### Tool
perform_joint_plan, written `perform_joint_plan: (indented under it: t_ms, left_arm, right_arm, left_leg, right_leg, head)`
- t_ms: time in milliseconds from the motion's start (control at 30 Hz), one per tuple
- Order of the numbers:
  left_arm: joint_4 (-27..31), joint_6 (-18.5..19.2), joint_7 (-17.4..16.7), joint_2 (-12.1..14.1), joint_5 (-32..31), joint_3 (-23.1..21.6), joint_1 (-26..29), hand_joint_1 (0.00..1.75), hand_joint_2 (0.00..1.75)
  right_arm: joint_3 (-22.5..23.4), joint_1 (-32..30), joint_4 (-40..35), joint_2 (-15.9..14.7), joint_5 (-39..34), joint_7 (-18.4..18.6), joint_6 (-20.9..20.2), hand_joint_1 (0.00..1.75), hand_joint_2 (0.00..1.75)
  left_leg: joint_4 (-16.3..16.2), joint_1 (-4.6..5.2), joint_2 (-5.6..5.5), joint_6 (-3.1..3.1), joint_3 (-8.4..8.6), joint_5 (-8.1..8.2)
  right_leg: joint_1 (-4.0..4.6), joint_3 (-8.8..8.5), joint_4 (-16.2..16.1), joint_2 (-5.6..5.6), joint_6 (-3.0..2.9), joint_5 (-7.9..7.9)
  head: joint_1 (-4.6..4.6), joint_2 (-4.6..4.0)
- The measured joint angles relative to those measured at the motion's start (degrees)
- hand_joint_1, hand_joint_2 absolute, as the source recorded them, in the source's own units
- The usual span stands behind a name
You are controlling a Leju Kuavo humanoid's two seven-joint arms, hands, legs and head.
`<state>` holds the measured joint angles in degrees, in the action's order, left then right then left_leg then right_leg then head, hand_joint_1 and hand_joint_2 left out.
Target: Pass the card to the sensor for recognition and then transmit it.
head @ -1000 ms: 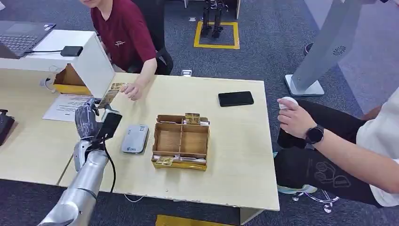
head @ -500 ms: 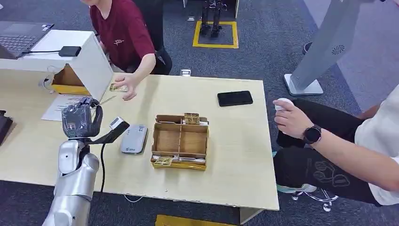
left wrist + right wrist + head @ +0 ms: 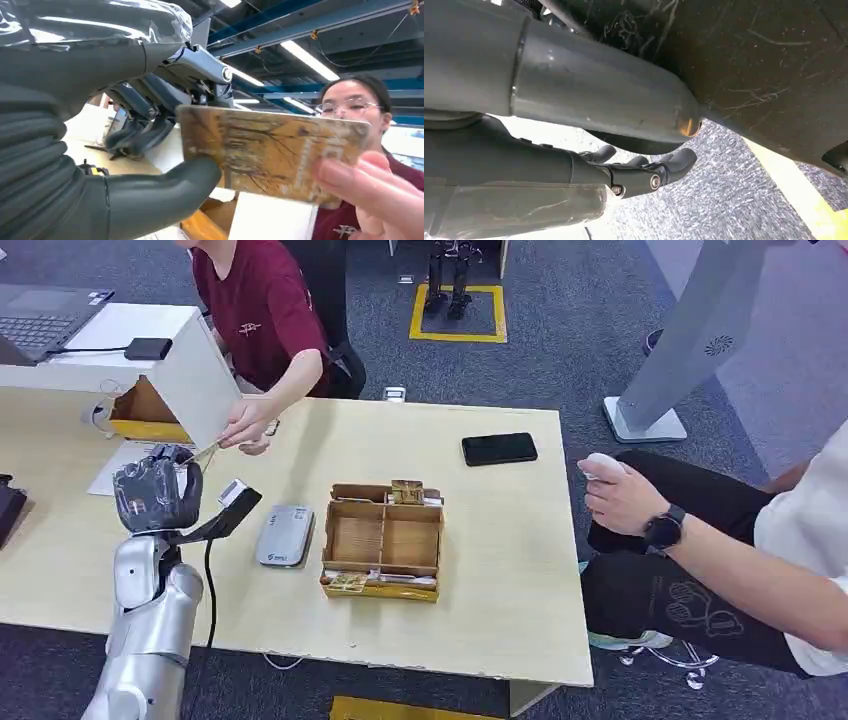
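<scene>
Gold card pinched by raised left hand fingers; person's hand touching card.

On the table — card reader left of the divided box, phone behind.

An office used as a robot test space. A pale wooden bench stands on grey carpet, and places below are given from it. On its far left corner sits a white box carrying a laptop. Beyond its far edge, a yellow square is taped on the carpet around a robot's legs. Overhead run exposed beams and strip lights.
</scene>
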<state>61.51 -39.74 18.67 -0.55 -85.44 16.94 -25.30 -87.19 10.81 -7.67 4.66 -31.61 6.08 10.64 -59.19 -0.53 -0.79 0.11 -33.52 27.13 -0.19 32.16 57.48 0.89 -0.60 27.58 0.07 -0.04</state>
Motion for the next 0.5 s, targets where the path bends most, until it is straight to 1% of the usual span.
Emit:
perform_joint_plan:
  t_ms: [100,167,200,300,333,400,467,500]
  left_arm:
    - [-1.09,0.00,2.62,-0.09,2.36,0.48,-0.58,0.00,1.75]
    - [-3.15,0.00,4.96,-0.57,5.67,2.10,-1.58,0.00,1.75]
    - [-4.73,0.00,5.84,-0.74,7.64,2.74,-2.29,0.00,1.75]
    - [-11.88,0.19,8.18,-1.01,15.62,3.87,-4.87,0.00,1.75]
    - [-13.89,0.78,9.56,-1.09,19.60,3.87,-5.54,0.00,1.75]
    - [-16.19,3.20,10.57,-1.57,26.21,3.78,-6.20,0.00,1.75]
    - [-16.63,6.17,11.01,-2.36,31.70,3.21,-6.10,0.00,1.75]
    - [-16.63,8.34,11.01,-2.73,34.15,2.69,-5.94,0.00,1.75]
  right_arm:
    - [-0.22,0.02,0.00,0.02,-0.42,0.00,0.04,0.00,0.00]
    - [-0.39,0.02,0.00,0.02,-1.03,0.00,0.11,0.00,0.00]
    - [-0.42,0.02,0.00,0.02,-1.42,0.00,0.18,0.00,0.00]
    - [-0.44,-0.08,0.00,0.02,-2.31,-0.04,0.74,0.00,0.00]
    - [-0.44,-0.20,0.00,0.02,-2.73,-0.07,0.98,0.00,0.00]
    - [-0.44,-0.29,0.00,0.02,-3.47,-0.09,1.22,0.00,0.00]
    - [-0.44,-0.48,0.00,0.02,-4.15,-0.07,1.53,0.00,0.00]
    - [-0.44,-0.55,0.00,0.02,-4.66,-0.07,1.79,0.00,0.00]
  left_leg:
    - [0.00,0.00,0.00,0.00,0.00,0.00]
    - [0.00,0.00,0.00,0.00,0.00,0.00]
    - [-0.01,0.00,-0.01,0.00,0.00,0.00]
    - [-0.01,0.00,-0.01,0.00,0.00,-0.01]
    - [-0.01,0.00,-0.01,0.00,0.00,-0.01]
    - [-0.02,0.00,0.01,0.00,0.00,-0.01]
    - [-0.02,0.00,0.04,0.00,-0.01,0.00]
    - [-0.02,0.01,0.02,0.01,-0.03,0.00]
  right_leg:
    - [0.00,0.00,0.00,-0.01,0.00,0.00]
    - [0.00,0.01,0.00,-0.01,0.00,0.00]
    - [0.00,0.02,0.00,-0.01,0.00,0.00]
    - [0.00,0.02,0.00,-0.03,0.00,-0.01]
    - [0.00,0.01,0.00,-0.03,0.00,-0.01]
    - [0.00,0.01,0.00,0.01,0.00,-0.02]
    - [0.00,0.03,0.00,0.04,0.00,-0.02]
    - [-0.01,0.03,0.00,0.02,0.00,-0.02]
  head:
    - [0.00,0.00]
    - [0.00,0.00]
    - [0.00,0.00]
    - [0.00,0.00]
    - [0.00,0.00]
    - [0.02,0.00]
    - [0.00,0.00]
    - [0.00,0.00]
